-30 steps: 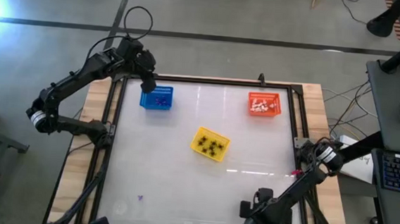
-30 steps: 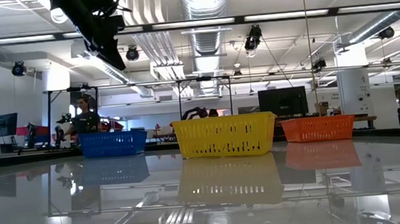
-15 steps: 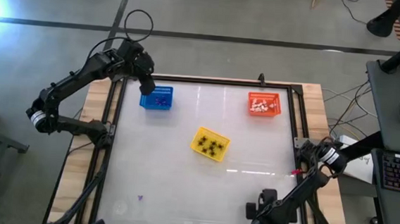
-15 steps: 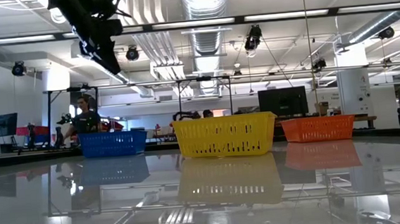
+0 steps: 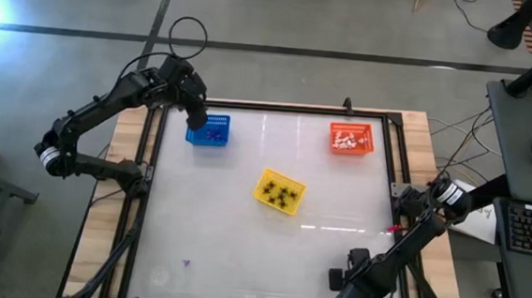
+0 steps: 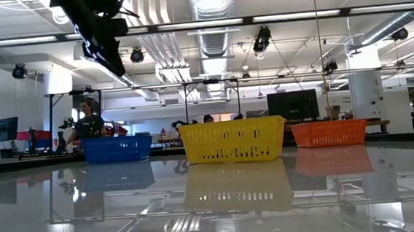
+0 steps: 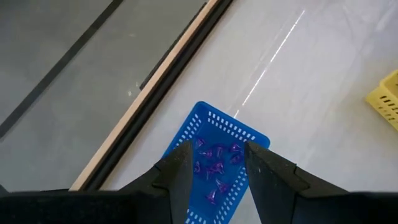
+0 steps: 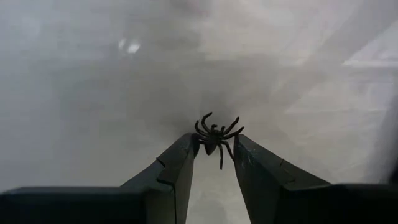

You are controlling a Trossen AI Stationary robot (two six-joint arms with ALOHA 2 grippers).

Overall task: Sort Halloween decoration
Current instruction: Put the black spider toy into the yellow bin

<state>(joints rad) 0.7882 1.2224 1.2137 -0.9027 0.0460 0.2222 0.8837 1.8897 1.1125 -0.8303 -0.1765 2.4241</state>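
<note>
My right gripper is at the table's near right corner, part open around a black toy spider. My left gripper hovers open and empty high above the left edge of the blue basket; it shows at the top left of the low view. In the left wrist view its fingers frame the purple bits on the basket's floor. Black spiders lie in the yellow basket, white bits in the orange basket. One purple bit lies on the table near its near left corner. My right gripper has the black spider between its two parted fingertips, not yet pinched. The legs spread out past the fingertips. Whether the spider still rests on the table I cannot tell.
The three baskets stand apart: blue and orange along the far edge, yellow near the middle. A dark frame and wooden rim border the glossy white tabletop. People show in the room beyond the table in the low view.
My right gripper has shifted a little toward the table's right edge at the near corner.
</note>
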